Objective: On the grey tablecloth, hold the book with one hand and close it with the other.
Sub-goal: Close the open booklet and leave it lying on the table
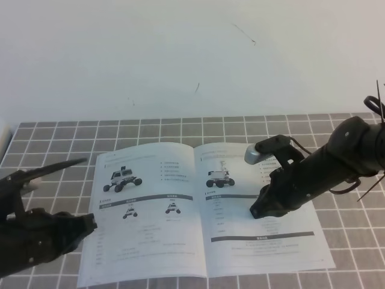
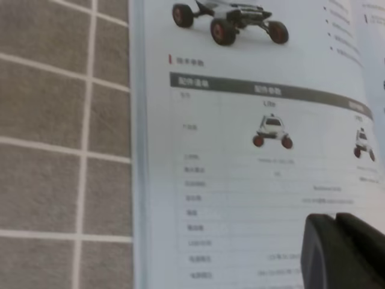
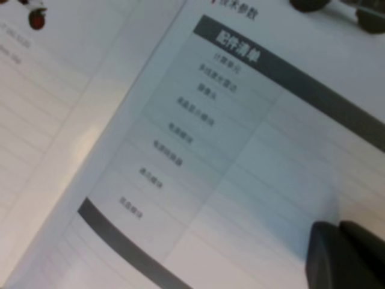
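The book lies open and flat on the grey tablecloth, with wheeled-robot photos and tables on both pages. My right gripper is on the middle of the right page, its tip down against the paper; in the right wrist view its dark fingers sit together over the printed table. My left gripper is at the left page's outer edge, low over the cloth. The left wrist view shows its fingers closed side by side just above the lower left page, holding nothing.
Beyond the cloth's far edge is a plain white surface. Loose black cables stick out from the right arm at the frame's right edge. A small white object sits at the far left edge.
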